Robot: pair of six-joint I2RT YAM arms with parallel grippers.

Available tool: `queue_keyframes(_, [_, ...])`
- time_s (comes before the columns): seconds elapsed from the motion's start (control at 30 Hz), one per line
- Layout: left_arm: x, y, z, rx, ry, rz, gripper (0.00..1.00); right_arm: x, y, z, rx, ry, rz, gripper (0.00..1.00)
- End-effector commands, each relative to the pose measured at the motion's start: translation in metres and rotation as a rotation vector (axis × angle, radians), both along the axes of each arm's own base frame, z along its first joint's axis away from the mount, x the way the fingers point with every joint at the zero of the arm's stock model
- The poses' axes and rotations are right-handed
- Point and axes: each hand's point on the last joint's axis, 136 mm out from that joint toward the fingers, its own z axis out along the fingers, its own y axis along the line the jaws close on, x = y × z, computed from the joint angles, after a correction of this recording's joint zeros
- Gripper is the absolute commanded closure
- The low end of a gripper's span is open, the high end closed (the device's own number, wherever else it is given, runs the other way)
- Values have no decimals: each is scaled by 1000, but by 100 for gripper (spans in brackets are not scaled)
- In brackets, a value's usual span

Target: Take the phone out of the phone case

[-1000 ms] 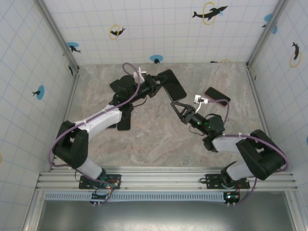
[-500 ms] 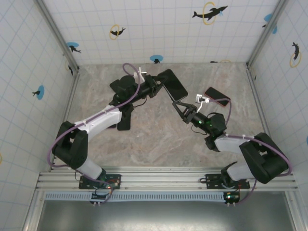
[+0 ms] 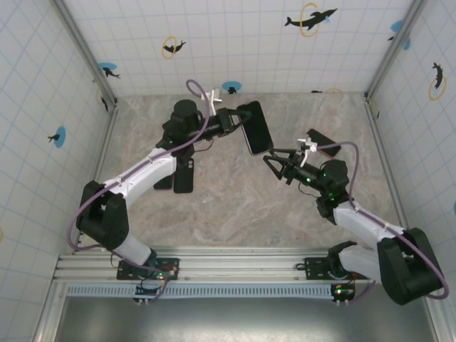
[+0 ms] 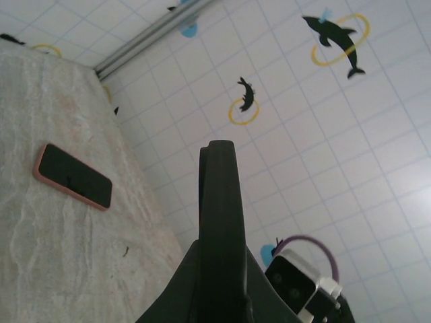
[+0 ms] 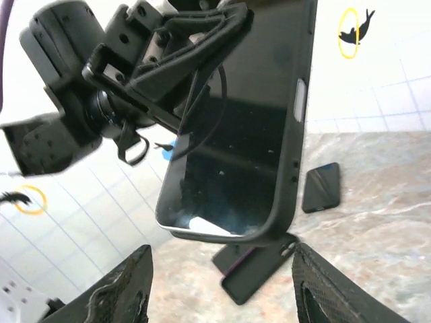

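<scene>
- The phone (image 3: 255,130) sits in its black phone case (image 5: 295,145), held up off the desk (image 3: 235,214) around the middle of the scene, a little to the far side.
- In the right wrist view its dark, glossy screen (image 5: 242,114) faces the camera, tilted, with the lower corner pointing down.
- The left tool (image 3: 241,122) is clamped on the cased phone from the left. Its dark fingers (image 5: 182,54) press on the upper part.
- In the left wrist view the phone shows edge-on as a narrow dark slab (image 4: 220,202).
- The right tool (image 3: 273,158) is just near and right of the phone's near end, with its jaws spread wide and nothing between them.
- From its own camera, the right tool (image 5: 221,256) has one finger at each side below the phone's lower corner, clear of the case.
- A pink-cased phone (image 3: 322,142) lies flat on the desk to the right, also seen from the left wrist (image 4: 74,176).
- Three dark handsets (image 3: 184,177) lie on the desk under the left arm.
- White tiled walls with dolphin stickers (image 3: 310,18) enclose the desk.
</scene>
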Motion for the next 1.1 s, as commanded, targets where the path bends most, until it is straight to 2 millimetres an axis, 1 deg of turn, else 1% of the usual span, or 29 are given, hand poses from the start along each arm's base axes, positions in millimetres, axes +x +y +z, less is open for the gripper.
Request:
queue_keyframes(0.0, [-25,-1,36,0,-273,-168,100,-4,5,-13,-208,-106,69,42])
queue_keyframes(0.07, [-32,2,38,19,-341,-217,100,-7,3,-8,-209,-135,117,42])
queue_keyframes(0.13, [-41,4,42,24,-400,-263,100,-11,6,0,-197,-165,186,43])
queue_keyframes(0.23, [-55,10,48,17,-474,-324,100,-14,13,2,-225,-210,263,47])
queue_keyframes(0.3, [-60,14,51,21,-500,-353,100,-17,16,3,-232,-233,313,51])
queue_keyframes(0.4, [-60,22,53,22,-523,-351,100,-22,21,8,-220,-272,374,60])
queue_keyframes(0.6, [-65,23,51,13,-524,-382,100,-26,33,12,-204,-299,477,72])
queue_keyframes(0.83, [-65,23,50,13,-518,-389,100,-29,44,19,-199,-333,520,77])
queue_keyframes(1.07, [-66,24,51,8,-509,-393,100,-30,49,15,-204,-321,555,84])
